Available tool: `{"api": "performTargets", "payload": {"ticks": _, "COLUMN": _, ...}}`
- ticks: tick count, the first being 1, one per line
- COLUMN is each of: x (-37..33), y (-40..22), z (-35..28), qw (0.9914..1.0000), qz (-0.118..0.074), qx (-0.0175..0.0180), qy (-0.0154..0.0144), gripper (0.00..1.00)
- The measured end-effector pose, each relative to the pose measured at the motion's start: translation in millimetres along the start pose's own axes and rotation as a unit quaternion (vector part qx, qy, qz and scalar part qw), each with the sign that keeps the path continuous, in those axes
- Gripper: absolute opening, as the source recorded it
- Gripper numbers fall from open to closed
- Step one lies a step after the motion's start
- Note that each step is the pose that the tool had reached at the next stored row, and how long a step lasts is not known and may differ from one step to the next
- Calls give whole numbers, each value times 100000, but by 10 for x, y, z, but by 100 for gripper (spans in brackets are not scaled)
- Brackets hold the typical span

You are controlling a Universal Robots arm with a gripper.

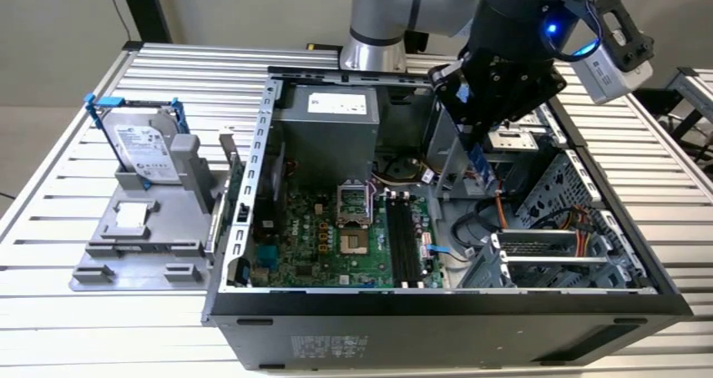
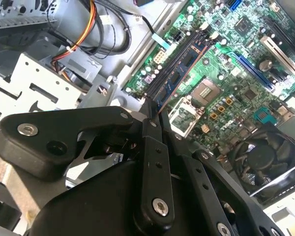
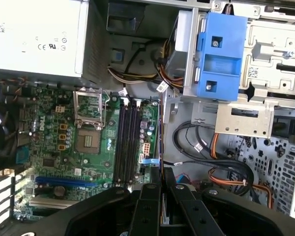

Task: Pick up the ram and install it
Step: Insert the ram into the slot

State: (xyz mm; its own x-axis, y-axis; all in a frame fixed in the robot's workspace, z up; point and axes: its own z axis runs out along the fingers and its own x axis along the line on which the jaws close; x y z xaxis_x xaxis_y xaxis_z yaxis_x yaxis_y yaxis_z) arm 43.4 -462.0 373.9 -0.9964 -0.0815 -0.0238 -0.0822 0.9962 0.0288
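ram (image 1: 482,168): thin blue stick, black chips, hanging upright, top edge pinched in gripper (image 1: 479,140), upper right of centre in exterior view, above motherboard (image 1: 323,244), unseated.

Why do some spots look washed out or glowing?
In the exterior view a blue lamp blooms; in the second wrist view the metal cage looks washed out; in the first wrist view the end effector gripping the memory stick looks dark.

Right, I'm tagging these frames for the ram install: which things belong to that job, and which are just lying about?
Job in hand:
ram, gripped in the hand
memory slots
motherboard

Lying about:
hard drive
power supply
blue caddy
cables
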Motion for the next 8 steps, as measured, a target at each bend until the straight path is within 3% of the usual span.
{"api": "performTargets", "payload": {"ticks": 3, "x": -27, "y": -17, "z": 11, "qw": 99999, "qz": 13, "qx": -459, "qy": 61, "gripper": 0}}
{"api": "performTargets", "payload": {"ticks": 8, "x": -28, "y": -25, "z": 31, "qw": 99999, "qz": 14, "qx": -510, "qy": 57, "gripper": 0}}
